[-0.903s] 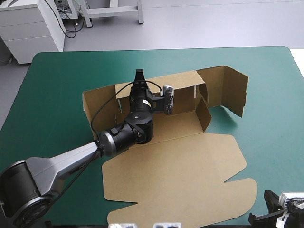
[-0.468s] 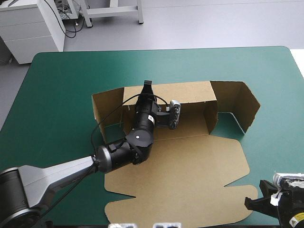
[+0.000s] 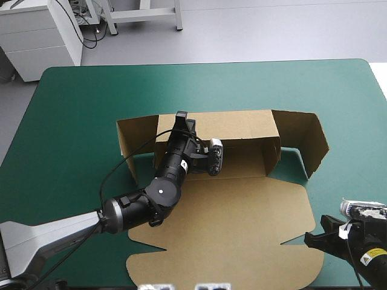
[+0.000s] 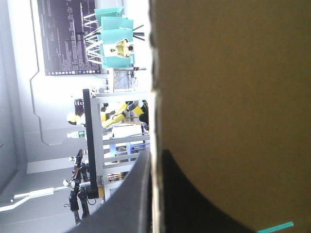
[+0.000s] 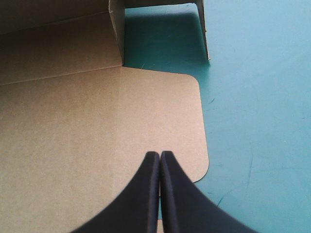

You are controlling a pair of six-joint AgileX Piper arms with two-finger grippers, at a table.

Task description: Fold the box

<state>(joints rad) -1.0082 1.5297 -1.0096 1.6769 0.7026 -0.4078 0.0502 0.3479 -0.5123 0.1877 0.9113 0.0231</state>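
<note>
From my station, the box (image 3: 242, 205) sits in the middle of the teal-green counter (image 3: 78, 109), partly formed. Its back wall (image 3: 239, 124) stands upright and the big lid panel (image 3: 230, 235) lies flat toward the near edge. The left end flap (image 3: 136, 130) is turned forward, and the right end flap (image 3: 305, 136) stands out past the tray, bent but not tucked. My left gripper (image 3: 181, 116) reaches over from inside the tray and pinches the top edge of the back wall. In its wrist view the fingers are all but closed with the board sheet between them, so it has a real hold. My right gripper (image 5: 160, 155) is fully closed into one point with nothing in it, hovering just over the lid's near right corner. I judge the step in hand to be holding the back wall square while the end flaps get folded in. To do it well I would hold the left pinch firm and vertical, neither dragging the wall forward nor tearing the crease. I would then use the closed right gripper as a blunt pusher on the right end flap, sweeping low along the counter and pressing near the crease so the flap hinges cleanly. The risk is the light board sliding as a whole.
</note>
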